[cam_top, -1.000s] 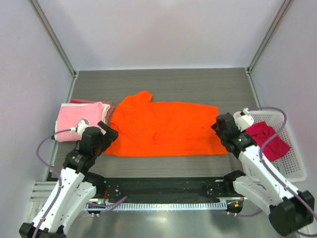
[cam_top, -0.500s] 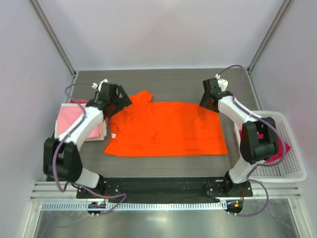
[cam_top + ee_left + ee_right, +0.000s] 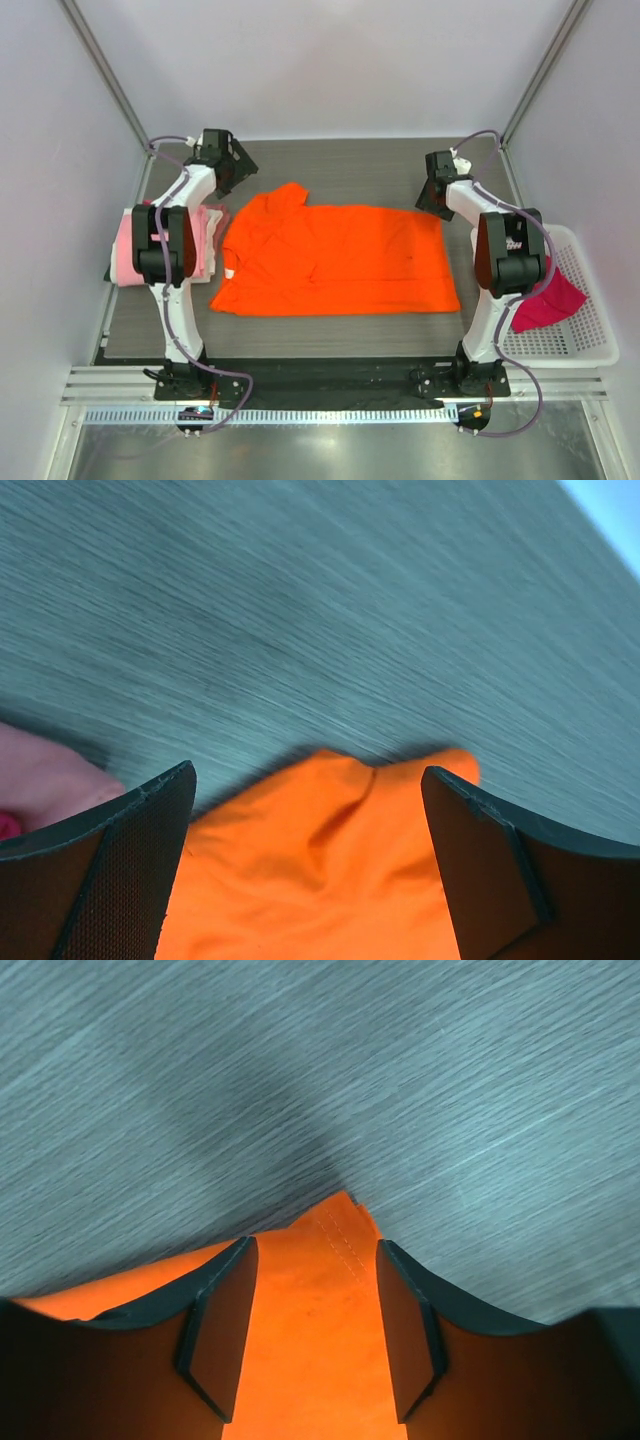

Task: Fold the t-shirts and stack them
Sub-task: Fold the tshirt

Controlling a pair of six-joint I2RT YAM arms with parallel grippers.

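Note:
A bright orange t-shirt (image 3: 335, 262) lies spread flat mid-table. My left gripper (image 3: 238, 166) hovers open just beyond its far-left sleeve. In the left wrist view the wide-apart fingers (image 3: 130, 870) frame the rumpled orange sleeve (image 3: 320, 880), touching nothing. My right gripper (image 3: 434, 194) is at the shirt's far-right corner. In the right wrist view its jaws (image 3: 315, 1245) straddle that stitched corner (image 3: 310, 1300), half open, the cloth flat between the pads (image 3: 220, 1325). Folded light pink t-shirts (image 3: 130, 250) sit at the left, partly behind my left arm. A dark pink-red t-shirt (image 3: 548, 300) lies in the basket.
The white lattice basket (image 3: 590, 320) stands at the right edge of the table. Metal frame posts (image 3: 110, 75) rise at the back corners. Bare grey table (image 3: 350, 165) runs behind the orange shirt. A pink cloth edge (image 3: 40, 780) shows in the left wrist view.
Both arms swung from the shirt's near corners out to its far corners. The left gripper went further back; the right jaws narrowed around the corner.

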